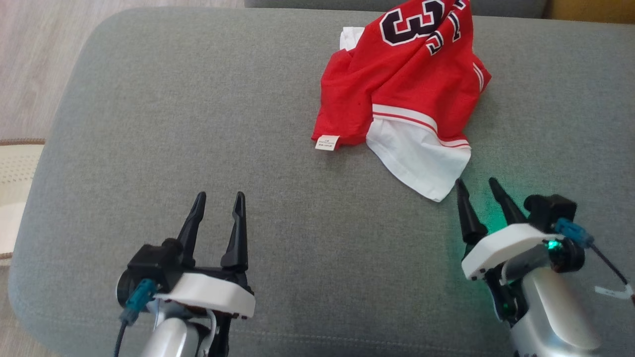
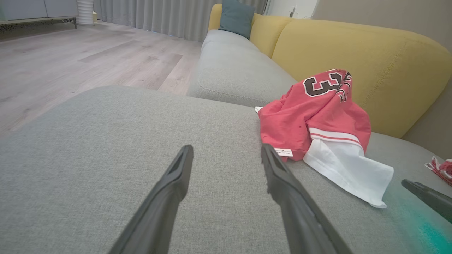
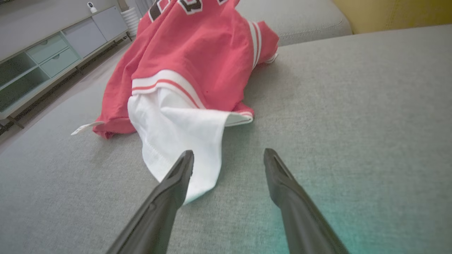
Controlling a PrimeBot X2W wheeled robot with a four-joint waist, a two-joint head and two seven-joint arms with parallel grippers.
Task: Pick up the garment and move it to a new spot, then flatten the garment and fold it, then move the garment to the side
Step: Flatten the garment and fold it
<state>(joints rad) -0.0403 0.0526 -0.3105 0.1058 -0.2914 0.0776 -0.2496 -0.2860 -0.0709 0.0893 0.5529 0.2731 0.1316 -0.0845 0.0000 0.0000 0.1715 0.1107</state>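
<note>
One crumpled garment [image 1: 392,99] on one grey cushion [image 1: 198,124]; two claws: left claw [image 1: 220,194] parted; right claw [image 1: 476,181] parted.

1. The crumpled red jersey garment [image 1: 397,84] is trimmed with white bands split by a thin red stripe. Black numerals edged in white are printed on it, and a plain white panel is seen at its near end.
2. A small white fabric label [image 1: 327,143] is seen at its red edge.
3. The grey woven sofa cushion [image 1: 198,124] is finely flecked and tinted green beside the right claw [image 1: 478,182].
4. Black fingers and a white housing are seen on it and on the left claw [image 1: 220,198].
5. A mustard-yellow sofa backrest [image 2: 370,63], a teal pillow [image 2: 236,17] and a pale wood-grain floor [image 2: 88,60] are seen behind.
</note>
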